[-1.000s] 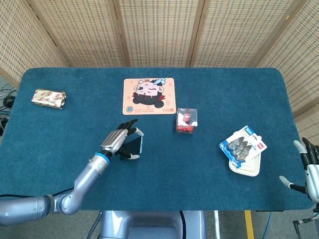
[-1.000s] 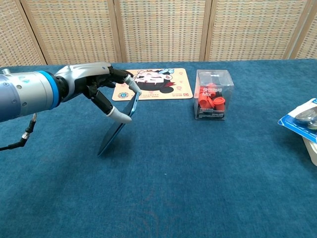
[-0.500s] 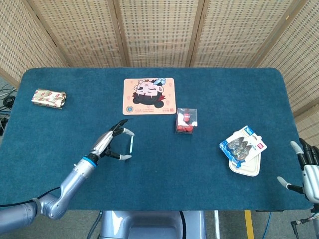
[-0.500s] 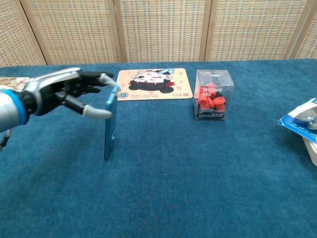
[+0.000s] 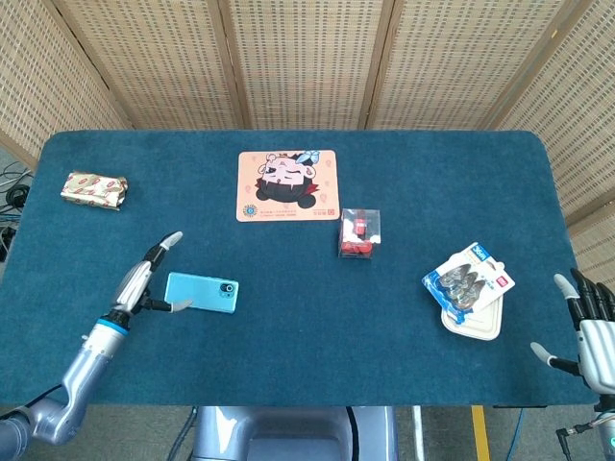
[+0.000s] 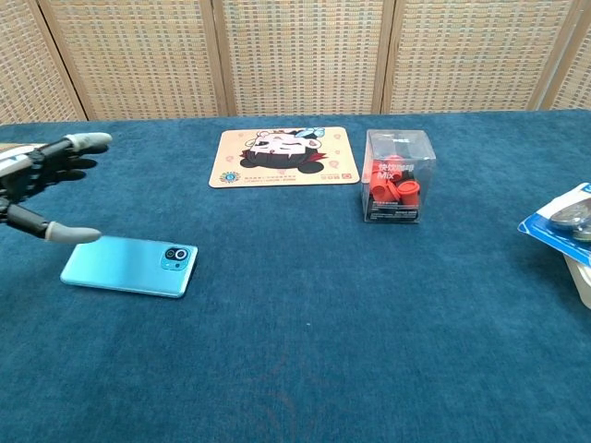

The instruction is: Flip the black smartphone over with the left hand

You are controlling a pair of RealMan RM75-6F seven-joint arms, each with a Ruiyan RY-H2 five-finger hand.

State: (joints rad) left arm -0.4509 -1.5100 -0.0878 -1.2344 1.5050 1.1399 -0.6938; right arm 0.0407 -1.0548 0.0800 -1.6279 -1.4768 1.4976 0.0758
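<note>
- Smartphone (image 5: 201, 293) lies flat on the blue table (image 5: 404, 173) at lower left of the head view, camera side up, teal back showing. In the chest view (image 6: 128, 266) it sits at left of frame, lens bump toward frame centre.
- Left hand (image 5: 144, 283) sits just left of the phone, fingers spread, holding nothing. Thumb tip (image 6: 72, 234) is close over the phone's near-left corner; contact cannot be confirmed.
- Right hand (image 5: 588, 322) at lower right edge of the head view, fingers apart, holding nothing, well away from the work.
- Judgement: with the back face up, the flip looks done or nearly so.
- Handling estimate: thin, rigid slab, light; glossy back probably slippery against fingertips; glass faces, so set down gently. The cloth-like table surface should limit sliding.
- Best hold, if regrasping: pinch across the two long edges near mid-length, thumb on one edge and fingers on the other; avoid the lens bump.
- Cartoon mouse pad (image 5: 287, 184) and clear box of red parts (image 5: 359, 233) lie well clear, toward upper centre.
</note>
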